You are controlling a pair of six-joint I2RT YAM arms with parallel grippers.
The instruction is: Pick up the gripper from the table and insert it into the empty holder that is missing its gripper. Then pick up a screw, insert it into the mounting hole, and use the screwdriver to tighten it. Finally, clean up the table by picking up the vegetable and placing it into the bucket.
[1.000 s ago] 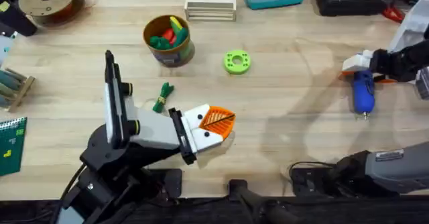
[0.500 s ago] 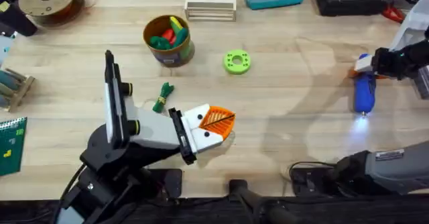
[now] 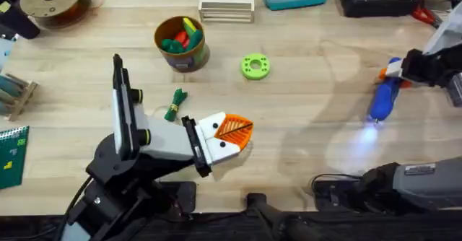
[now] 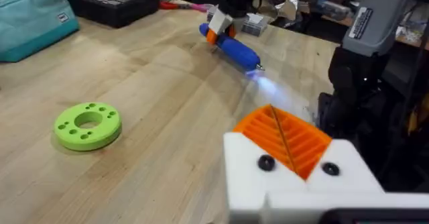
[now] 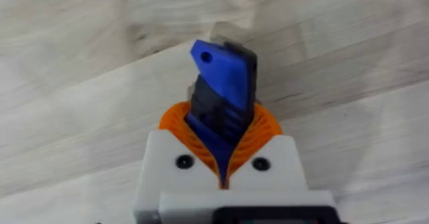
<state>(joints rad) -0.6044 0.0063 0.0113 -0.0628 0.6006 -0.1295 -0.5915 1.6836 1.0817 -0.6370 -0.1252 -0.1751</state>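
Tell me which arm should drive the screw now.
Right. Its pincer is already clamped on the screwdriver, lifted and tilted with its bit light shining on the table. The left pincer sits shut and idle near the vegetable.

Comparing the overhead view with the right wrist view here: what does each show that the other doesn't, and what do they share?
Overhead alone: the short round tin bucket with toy vegetables inside, the small green leafy toy vegetable lying on the wood, the green ring-shaped disc, and the left gripper with its orange ribbed pads.

Right wrist alone: a close look at the orange ribbed pads pressing against the tool's blue butt end.

Both: the fat bright-blue screwdriver clamped in the right gripper, over the light wooden plank table.
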